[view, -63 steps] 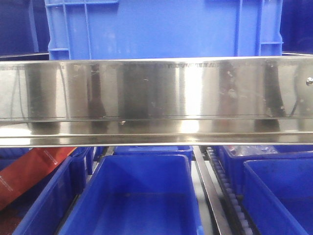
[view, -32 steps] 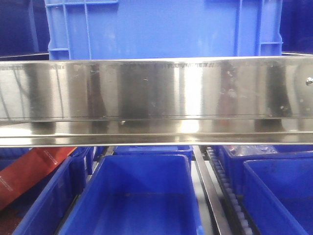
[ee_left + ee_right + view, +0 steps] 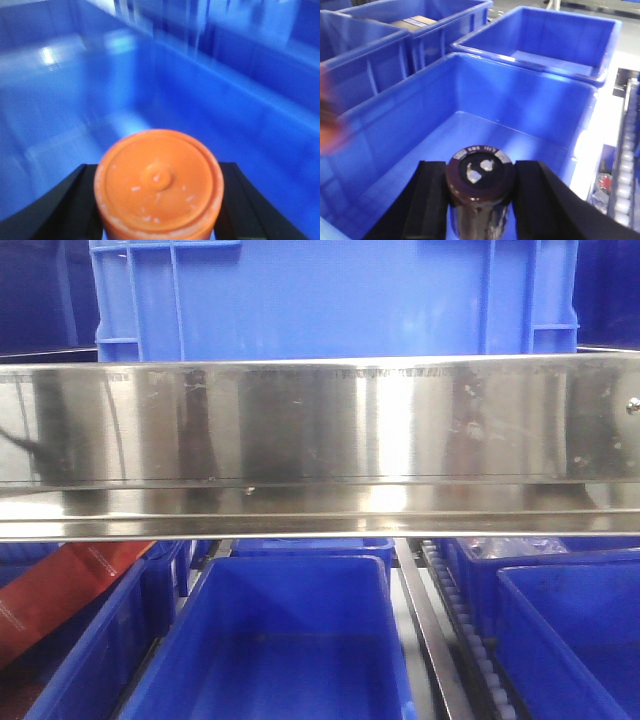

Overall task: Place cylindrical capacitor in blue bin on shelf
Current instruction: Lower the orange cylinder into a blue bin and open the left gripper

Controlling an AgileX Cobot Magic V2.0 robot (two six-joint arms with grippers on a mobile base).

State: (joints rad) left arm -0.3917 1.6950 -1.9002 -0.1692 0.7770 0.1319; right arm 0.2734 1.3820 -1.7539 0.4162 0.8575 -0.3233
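The left wrist view shows a round orange thing. My left gripper [image 3: 159,200] is shut on it, one black finger on each side. It hangs over the blurred inside of a blue bin [image 3: 75,90]. My right gripper [image 3: 480,200] is shut on the cylindrical capacitor, dark brown with two silver terminals, above another blue bin [image 3: 520,100]. The shelf's shiny steel rail [image 3: 320,440] crosses the front view, where neither gripper shows.
Under the rail stand open blue bins [image 3: 290,640], one at left holding a red packet [image 3: 60,590]. A large blue crate [image 3: 330,300] sits above. White roller tracks [image 3: 625,170] run at right. Further bins [image 3: 555,35] lie behind. An orange blur [image 3: 327,110] smears the left edge.
In the front view only the reflections at the left end of the steel rail have shifted, with a dark streak now at the far left. The bins have not moved.
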